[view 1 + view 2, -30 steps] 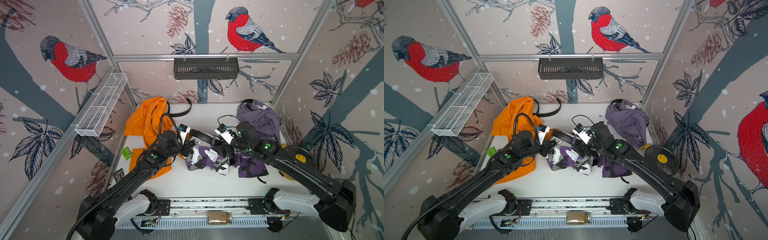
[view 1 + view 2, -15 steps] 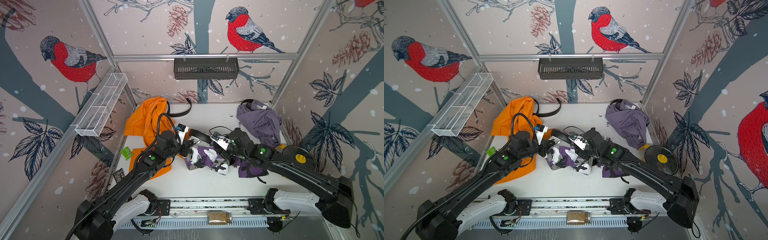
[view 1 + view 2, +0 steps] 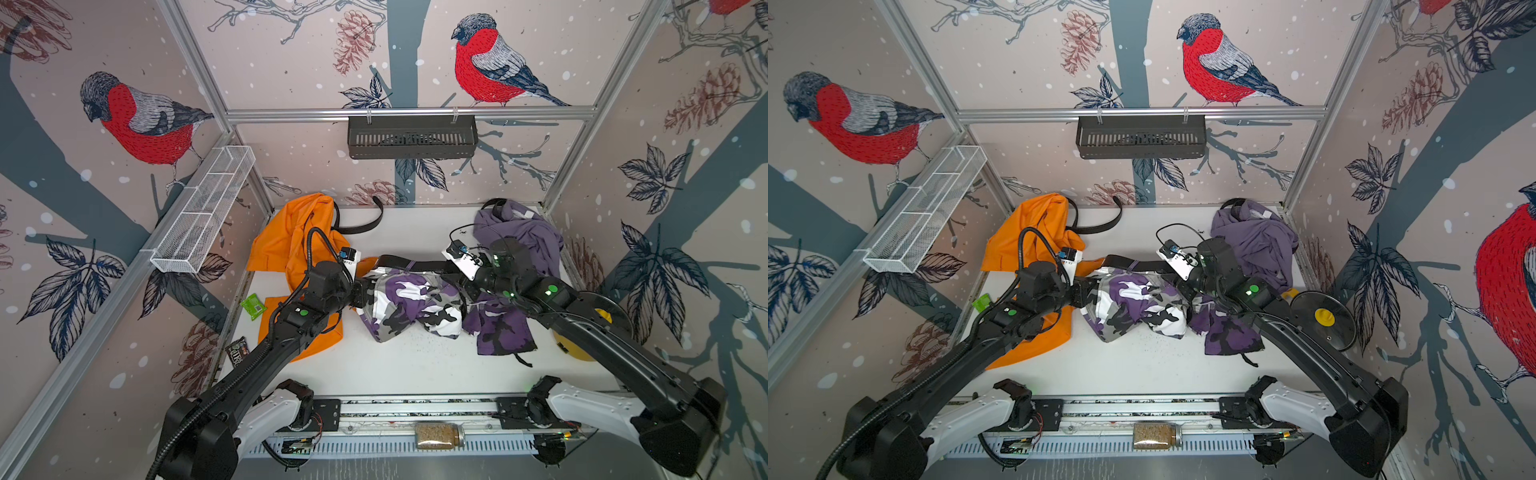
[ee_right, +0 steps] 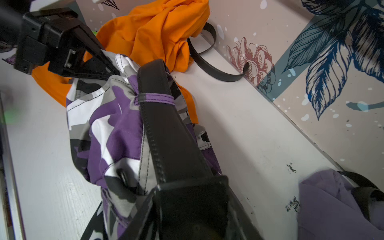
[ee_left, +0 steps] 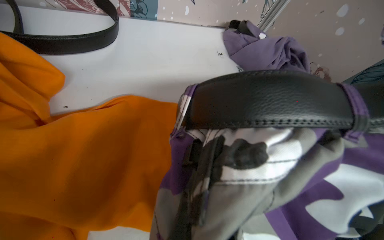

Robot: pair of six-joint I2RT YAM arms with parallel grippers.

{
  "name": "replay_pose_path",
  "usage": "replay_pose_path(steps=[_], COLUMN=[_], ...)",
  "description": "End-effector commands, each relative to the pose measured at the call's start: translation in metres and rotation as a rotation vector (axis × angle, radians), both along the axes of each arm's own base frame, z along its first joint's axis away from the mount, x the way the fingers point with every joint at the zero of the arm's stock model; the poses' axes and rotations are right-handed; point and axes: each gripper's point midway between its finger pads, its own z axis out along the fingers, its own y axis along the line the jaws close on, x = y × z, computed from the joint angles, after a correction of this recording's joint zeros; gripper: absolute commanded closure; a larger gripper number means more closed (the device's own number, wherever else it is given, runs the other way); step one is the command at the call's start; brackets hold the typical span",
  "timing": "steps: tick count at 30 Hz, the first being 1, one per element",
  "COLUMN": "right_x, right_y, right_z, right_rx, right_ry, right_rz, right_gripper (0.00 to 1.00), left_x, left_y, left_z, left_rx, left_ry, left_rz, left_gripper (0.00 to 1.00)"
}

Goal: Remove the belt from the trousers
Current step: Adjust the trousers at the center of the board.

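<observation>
Black belt (image 4: pixel 166 133) through trousers (image 4: pixel 108 133) loop (image 4: pixel 152 99), right hand (image 4: pixel 187 195) pinching it, left hand (image 4: pixel 106 66) pinching trousers, grips unclear from above

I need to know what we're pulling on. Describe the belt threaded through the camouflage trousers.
The belt is black, grained leather-like, with stitched edges. It runs along the waistband of the camouflage trousers on the table, threaded under purple loops. It runs into the right gripper; whether it is clamped is unclear. No buckle shows.

Cell holds 3 garments (orange (image 3: pixel 291 249), camo trousers (image 3: pixel 411 303), purple (image 3: pixel 528 237)), 3 blk belts (image 3: pixel 419 264) (image 3: pixel 357 228) (image 3: pixel 490 204), 2 baskets (image 3: pixel 203 208) (image 3: pixel 411 137), 2 snack pkts (image 3: pixel 253 306) (image 3: pixel 237 352), 1 jar (image 3: pixel 439 435), 1 blk disc (image 3: pixel 1337 332), 2 robot arms (image 3: pixel 270 353) (image 3: pixel 615 349).
</observation>
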Motion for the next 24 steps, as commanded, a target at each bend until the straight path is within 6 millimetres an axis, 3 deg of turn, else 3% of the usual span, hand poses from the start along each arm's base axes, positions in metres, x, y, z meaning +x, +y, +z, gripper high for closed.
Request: replay_pose_path(steps=[1, 2, 4, 5, 7, 11, 15, 20, 24], right_x=[0.009, 0.008, 0.004, 0.002, 0.002, -0.001, -0.002, -0.007, -0.014], right_y=[-0.029, -0.027, -0.018, -0.013, -0.006, 0.007, 0.015, 0.021, 0.026], right_z=[0.002, 0.005, 0.012, 0.017, 0.027, 0.045, 0.055, 0.066, 0.067], right_rx=[-0.046, -0.032, 0.005, 0.023, 0.047, 0.079, 0.078, 0.107, 0.117], right_ry=[-0.002, 0.0, 0.014, 0.018, 0.014, 0.014, 0.015, 0.01, 0.018], right_rz=[-0.121, -0.11, -0.071, -0.049, -0.026, 0.03, 0.056, 0.084, 0.107], right_gripper=[0.98, 0.98, 0.98, 0.98, 0.98, 0.98, 0.98, 0.98, 0.98], left_x=[0.009, 0.01, 0.009, 0.008, 0.006, -0.012, -0.026, -0.038, -0.028], left_y=[0.067, 0.065, 0.05, 0.042, 0.034, 0.002, -0.045, -0.119, -0.138], left_z=[-0.035, -0.034, -0.021, -0.009, 0.028, 0.114, 0.158, 0.159, 0.159], left_rx=[0.157, 0.159, 0.141, 0.127, 0.132, 0.106, 0.103, 0.156, 0.166], left_ry=[0.1, 0.103, 0.104, 0.087, -0.016, -0.316, -0.448, -0.564, -0.636], left_rz=[0.326, 0.31, 0.223, 0.186, 0.172, 0.074, -0.079, -0.313, -0.302], left_gripper=[1.0, 0.92, 0.4, 0.2, 0.01, 0.01, 0.01, 0.0, 0.01])
